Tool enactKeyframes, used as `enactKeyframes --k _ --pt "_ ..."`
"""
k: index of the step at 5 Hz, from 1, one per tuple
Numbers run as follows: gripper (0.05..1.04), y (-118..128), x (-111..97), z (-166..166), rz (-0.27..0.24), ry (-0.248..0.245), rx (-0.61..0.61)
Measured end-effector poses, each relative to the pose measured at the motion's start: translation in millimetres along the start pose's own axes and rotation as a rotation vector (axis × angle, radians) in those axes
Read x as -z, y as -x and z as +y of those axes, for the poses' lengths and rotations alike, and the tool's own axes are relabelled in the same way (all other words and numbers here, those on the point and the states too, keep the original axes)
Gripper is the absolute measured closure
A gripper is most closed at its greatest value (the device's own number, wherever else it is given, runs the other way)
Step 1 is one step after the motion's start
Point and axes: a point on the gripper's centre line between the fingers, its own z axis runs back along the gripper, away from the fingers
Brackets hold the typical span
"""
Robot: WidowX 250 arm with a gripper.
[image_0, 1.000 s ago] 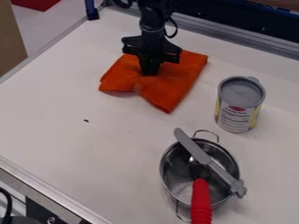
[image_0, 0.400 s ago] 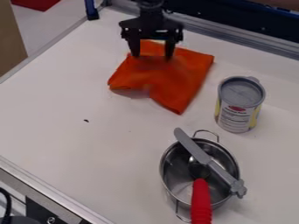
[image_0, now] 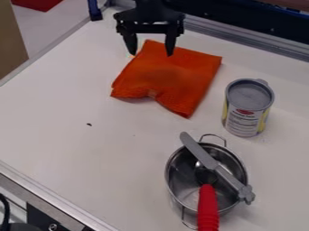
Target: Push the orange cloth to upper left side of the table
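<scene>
My gripper (image_0: 150, 54) hangs over the upper edge of the orange cloth, its two fingers spread apart with nothing held between them. The finger on the picture's right is over the cloth's upper part, while the other one is just beyond its upper left edge. The orange cloth (image_0: 170, 76) lies rumpled on the upper middle of the white table (image_0: 66, 99), its lower edge a little raised. Whether the fingertips touch the cloth I cannot tell.
A lidded can (image_0: 246, 108) stands right of the cloth. Below it, a metal pot (image_0: 175, 173) holds a red-handled utensil (image_0: 208, 210), with a grey knife (image_0: 211, 163) lying across its rim. Metal rails (image_0: 57, 196) border the table.
The gripper has opened, let go of the cloth and moved up and slightly left. The cloth has shifted a little right and lies flatter at its top.
</scene>
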Motion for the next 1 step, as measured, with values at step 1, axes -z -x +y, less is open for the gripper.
enactKeyframes --k 1 --pt "0.084 10.6 -1.6 18.9 0.094 -0.03 0.013"
